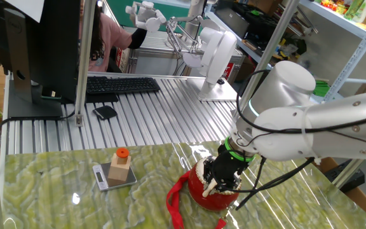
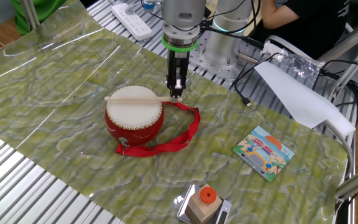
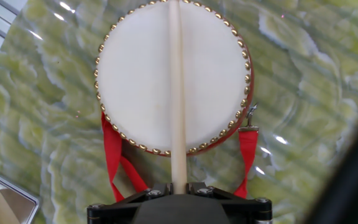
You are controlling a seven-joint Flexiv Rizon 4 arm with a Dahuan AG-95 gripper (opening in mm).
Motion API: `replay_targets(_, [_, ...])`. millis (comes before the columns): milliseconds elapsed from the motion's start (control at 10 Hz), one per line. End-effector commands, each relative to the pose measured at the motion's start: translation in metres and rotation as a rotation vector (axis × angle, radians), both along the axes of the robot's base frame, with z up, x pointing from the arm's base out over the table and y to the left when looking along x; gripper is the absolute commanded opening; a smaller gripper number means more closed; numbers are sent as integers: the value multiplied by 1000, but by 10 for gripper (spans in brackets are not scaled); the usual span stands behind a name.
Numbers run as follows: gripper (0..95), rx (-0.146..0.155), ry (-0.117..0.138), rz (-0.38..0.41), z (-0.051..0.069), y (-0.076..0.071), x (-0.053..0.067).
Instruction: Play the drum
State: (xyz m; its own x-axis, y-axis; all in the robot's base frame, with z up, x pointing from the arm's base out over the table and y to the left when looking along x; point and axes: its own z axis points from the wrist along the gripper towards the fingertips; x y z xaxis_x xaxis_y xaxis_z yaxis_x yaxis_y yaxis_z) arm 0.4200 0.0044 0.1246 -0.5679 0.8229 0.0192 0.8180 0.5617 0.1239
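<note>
The red drum [image 2: 133, 118] with a cream skin [image 3: 173, 74] sits on the green marbled mat; its red ribbon strap [image 2: 182, 134] trails beside it. My gripper [image 2: 176, 93] is at the drum's edge, shut on a pale wooden drumstick [image 2: 135, 98]. The stick lies flat across the skin, straight over the middle in the hand view [image 3: 177, 93]. In one fixed view the gripper [image 1: 224, 183] hides much of the drum [image 1: 208, 194].
A wooden block with an orange cap on a small scale [image 1: 116, 172] stands left of the drum; it also shows in the other fixed view [image 2: 204, 202]. A picture card [image 2: 263, 152] lies on the mat. Keyboard [image 1: 119, 84] and metal table behind.
</note>
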Motion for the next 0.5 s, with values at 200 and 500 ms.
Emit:
replay_targets(200, [0, -1, 0, 1, 1, -1, 2])
replay_targets(500, [0, 0, 0, -5, -1, -1, 3])
